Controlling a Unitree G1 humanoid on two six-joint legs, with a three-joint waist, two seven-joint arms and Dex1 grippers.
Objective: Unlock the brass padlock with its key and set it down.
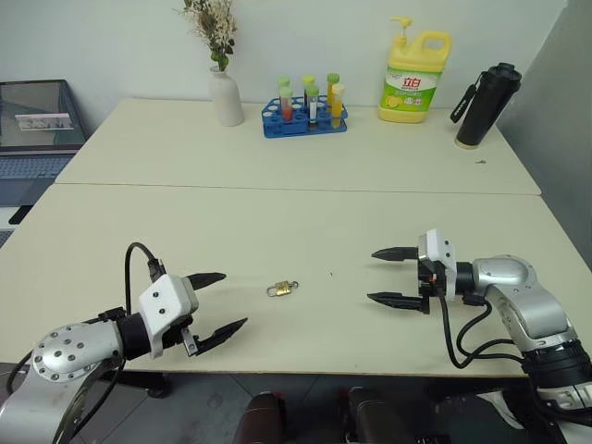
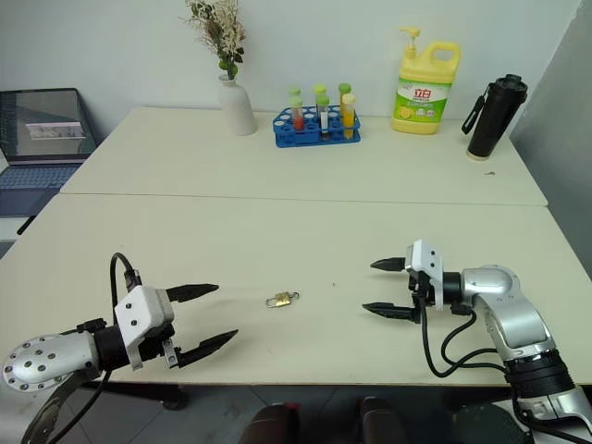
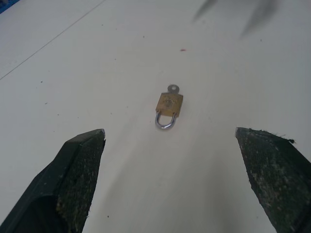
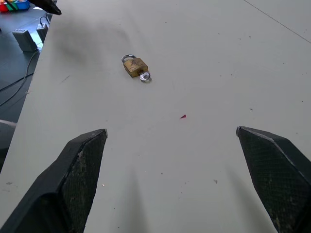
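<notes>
A: What does the place look like, left to right?

B: A wide cream surface, two tops butted together with a seam between them, runs up to a pale wall. Off its left edge sits an open grey laptop. Along the back stand a white vase of dried flowers, a blue rack of coloured tubes, a yellow dish-soap pump bottle and a black flask.

A: And nearer the front?

B: The left end effector hangs over the front edge, black fingers spread wide, holding nothing. Between the two arms, the small golden-brass padlock with a silver shackle lies flat on the surface, and the thin silver ring-headed key sticks out of its base. The right end effector is equally agape and empty, pointing toward the padlock.

A: Anything blocking it?

B: A tiny red speck lies between the padlock and the right fingers.
</notes>
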